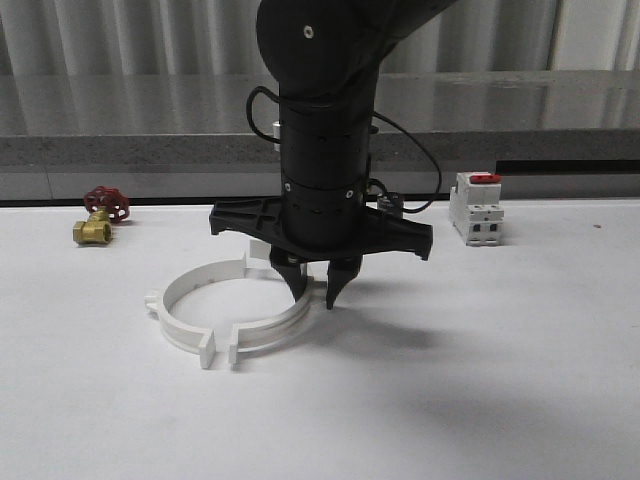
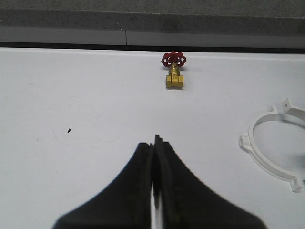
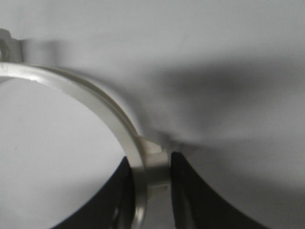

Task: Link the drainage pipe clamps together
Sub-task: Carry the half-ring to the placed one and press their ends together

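Two white drainage pipe clamps lie on the white table as a wide ring. The left half (image 1: 172,325) and the right half (image 1: 270,335) have a narrow gap between their front end tabs. My right gripper (image 1: 316,293) stands over the ring's right side, its fingers on either side of the right half's band. In the right wrist view the gripper (image 3: 150,162) is shut on that band (image 3: 95,98) at a small tab. My left gripper (image 2: 155,143) is shut with nothing in it, hovering over bare table, with the left half (image 2: 267,164) off to its side.
A brass valve with a red handwheel (image 1: 100,215) (image 2: 174,71) sits at the back left. A white breaker with a red top (image 1: 475,205) stands at the back right. A grey ledge (image 1: 120,150) runs behind the table.
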You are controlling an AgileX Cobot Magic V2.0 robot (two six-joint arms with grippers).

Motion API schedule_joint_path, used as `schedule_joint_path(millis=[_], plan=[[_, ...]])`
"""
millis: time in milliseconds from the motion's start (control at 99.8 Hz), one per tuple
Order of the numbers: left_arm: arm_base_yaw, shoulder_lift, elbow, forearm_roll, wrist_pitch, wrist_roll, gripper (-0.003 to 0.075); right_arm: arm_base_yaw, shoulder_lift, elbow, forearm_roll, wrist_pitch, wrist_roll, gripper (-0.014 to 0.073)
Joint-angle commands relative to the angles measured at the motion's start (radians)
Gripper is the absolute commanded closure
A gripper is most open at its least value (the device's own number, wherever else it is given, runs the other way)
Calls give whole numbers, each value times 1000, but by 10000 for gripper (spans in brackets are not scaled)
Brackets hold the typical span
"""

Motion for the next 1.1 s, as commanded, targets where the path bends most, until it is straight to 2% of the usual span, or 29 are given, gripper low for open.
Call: schedule_joint_path(millis=[0, 1092], plan=[[3, 4, -27, 7, -67, 2, 741, 3, -56, -31, -18, -37, 5, 554], [3, 4, -27, 5, -67, 2, 741, 3, -22, -31, 38, -57, 16, 554]])
